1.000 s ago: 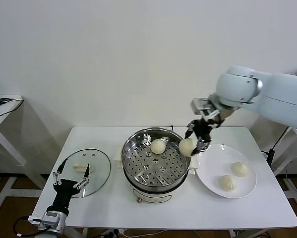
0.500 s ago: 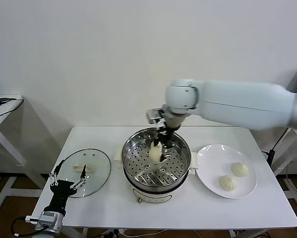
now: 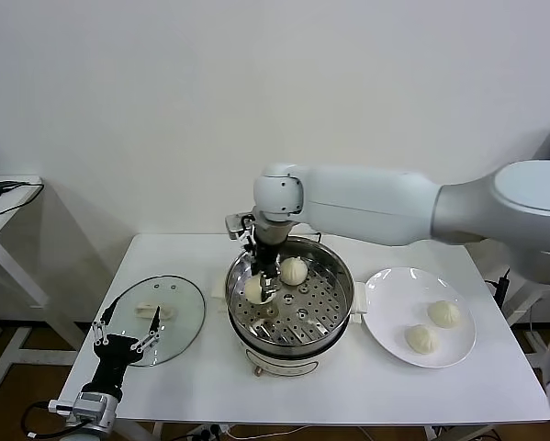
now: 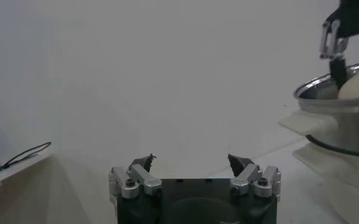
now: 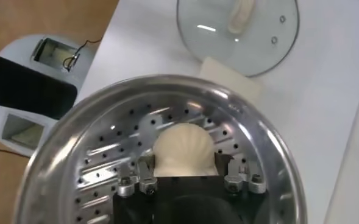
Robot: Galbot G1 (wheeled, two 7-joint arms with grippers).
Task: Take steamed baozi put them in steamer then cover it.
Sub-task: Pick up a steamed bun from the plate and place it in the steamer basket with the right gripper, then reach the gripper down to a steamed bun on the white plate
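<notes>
My right gripper (image 3: 259, 280) reaches down into the steamer (image 3: 341, 292) on its left side, shut on a baozi (image 3: 254, 289) just above the perforated tray. From the right wrist, that baozi (image 5: 182, 149) fills the gap between the fingers (image 5: 144, 167), and the steamer (image 5: 69, 152) lies below it. A second baozi (image 3: 294, 270) rests at the back of the tray. Two more baozi (image 3: 444, 313) (image 3: 421, 339) lie on the white plate (image 3: 394, 299). The glass cover (image 3: 187, 317) lies flat on the table's left. My left gripper (image 3: 128, 323) hangs open by the cover's near edge, its jaws (image 4: 191, 163) holding nothing.
The white table (image 3: 348, 386) ends close in front of the steamer. The plate stands right of the steamer. A side table (image 3: 4, 197) with a cable sits far left. The right arm (image 3: 385, 202) spans above the steamer's back and the plate.
My right gripper has carried the baozi from the steamer's right rim across to its left side and lowered it toward the tray. The left arm shifted only slightly.
</notes>
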